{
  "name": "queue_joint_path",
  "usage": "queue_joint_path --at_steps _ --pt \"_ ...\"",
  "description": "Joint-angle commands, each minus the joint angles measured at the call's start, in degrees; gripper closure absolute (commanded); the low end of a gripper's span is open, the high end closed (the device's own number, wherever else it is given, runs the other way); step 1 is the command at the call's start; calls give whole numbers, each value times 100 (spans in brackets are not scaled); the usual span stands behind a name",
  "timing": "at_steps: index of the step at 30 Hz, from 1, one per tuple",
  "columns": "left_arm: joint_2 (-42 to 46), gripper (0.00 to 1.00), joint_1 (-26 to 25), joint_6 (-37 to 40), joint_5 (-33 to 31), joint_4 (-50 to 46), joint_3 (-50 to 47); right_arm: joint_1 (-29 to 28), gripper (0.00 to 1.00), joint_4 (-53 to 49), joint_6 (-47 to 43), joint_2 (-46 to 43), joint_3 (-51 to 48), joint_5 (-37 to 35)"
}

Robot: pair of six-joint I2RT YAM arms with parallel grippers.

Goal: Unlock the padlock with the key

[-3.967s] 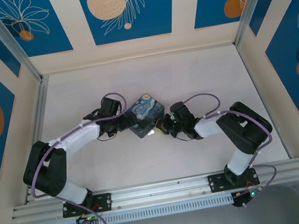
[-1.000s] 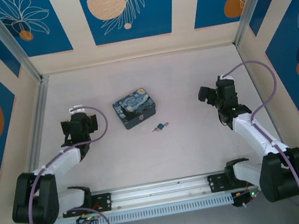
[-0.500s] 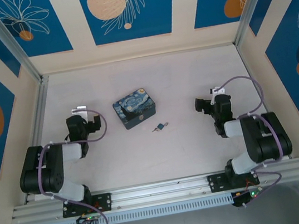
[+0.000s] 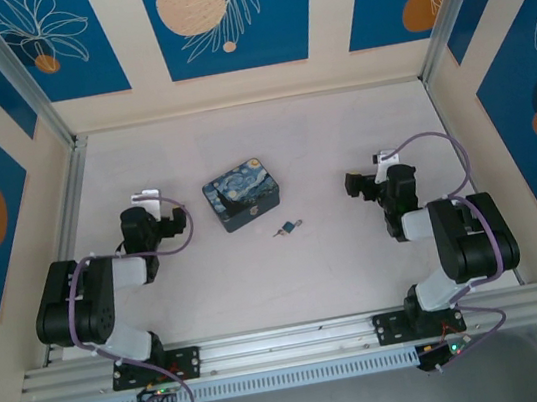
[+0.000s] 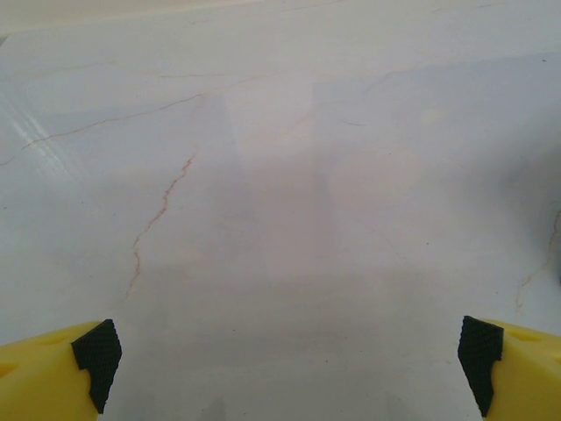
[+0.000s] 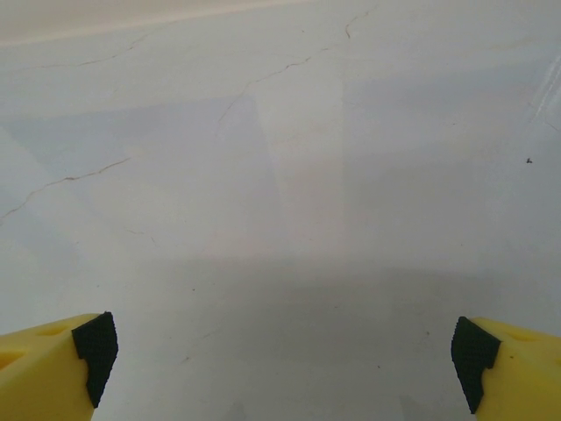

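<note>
Lies loose on the table (image 4: 340, 140), just in front of the tin (image 4: 241, 198): padlock (image 4: 294, 224) with key (image 4: 279, 232) at its left end, long axis roughly left-right. Sits nearer the right claw (image 6: 284, 355), spread wide and empty; left claw (image 5: 288, 364) spread too, farther off.

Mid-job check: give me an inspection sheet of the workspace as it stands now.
Surface: pale veined tabletop; no spills seen.
Job's things: padlock and key lie together just in front of the tin; too small to tell whether the key is inserted.
Clutter: starry-night tin, apart from the padlock.
Grippers: left gripper and right gripper both open, holding nothing, over bare table.
Cables: left purple cable and right purple cable loop along their arms, away from the padlock.
Surroundings: blue floral wall panels; aluminium rail at the near edge.
</note>
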State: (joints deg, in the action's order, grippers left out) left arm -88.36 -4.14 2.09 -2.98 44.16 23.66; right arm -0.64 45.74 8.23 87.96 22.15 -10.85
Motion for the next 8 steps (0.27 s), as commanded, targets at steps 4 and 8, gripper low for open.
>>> queue_joint_path --at_steps 4,8 --pt "-39 0 50 54 149 194 45 68 1 6 -186 -36 208 481" --pt "0 0 45 67 145 241 -2 44 1 126 -230 -59 137 455"
